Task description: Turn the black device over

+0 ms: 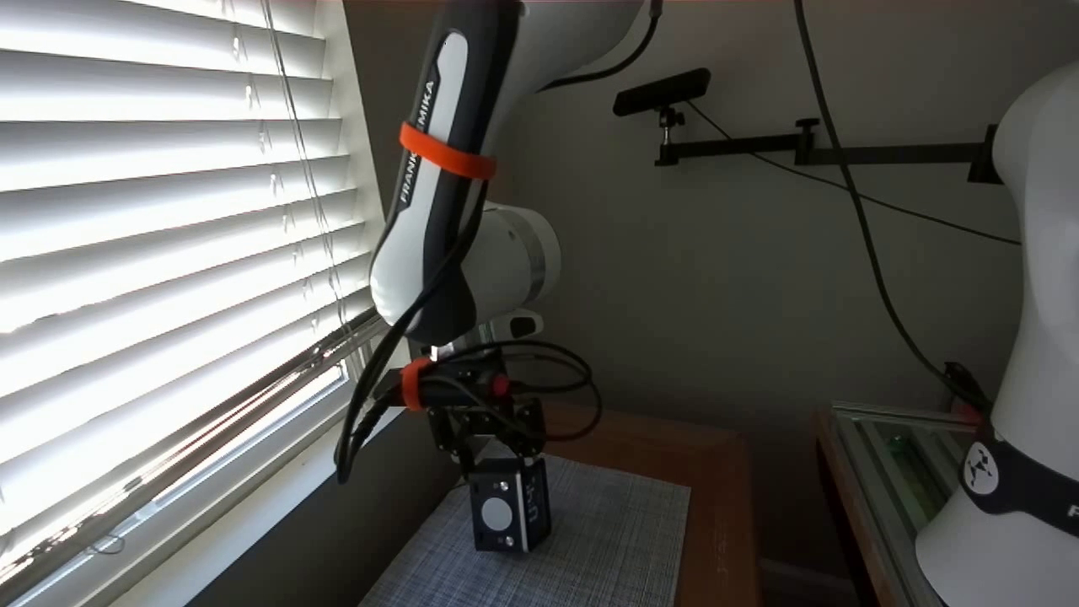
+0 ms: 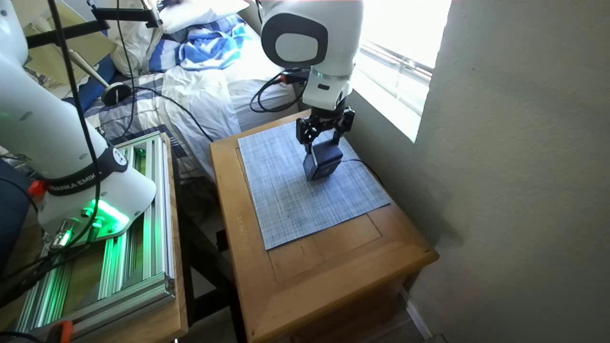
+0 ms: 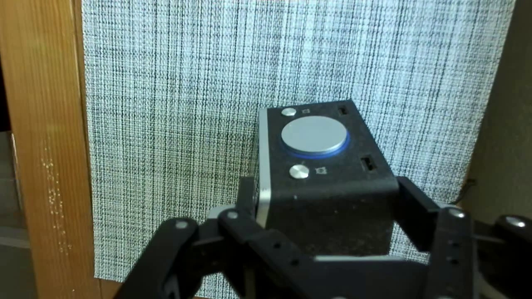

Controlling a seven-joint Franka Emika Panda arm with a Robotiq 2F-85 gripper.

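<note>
The black device (image 3: 332, 211) is a small box with a round silver knob (image 3: 314, 134), two small silver buttons and a silver edge strip. In the wrist view it sits between the two fingers of my gripper (image 3: 324, 187), one on each side. The fingers are closed against its sides. The device (image 1: 531, 506) also shows in an exterior view, upright, with the knob on a side face, below my gripper (image 1: 501, 459). In an exterior view the device (image 2: 325, 159) looks tilted under the gripper (image 2: 323, 144). I cannot tell whether its lower end touches the placemat.
A grey woven placemat (image 2: 295, 209) lies on a wooden table (image 2: 329, 286). A wall (image 2: 500, 190) and a window with blinds (image 1: 169, 211) stand close beside the table. A thin black cable (image 2: 367, 166) runs from near the device towards the wall. A bed (image 2: 200, 105) stands behind.
</note>
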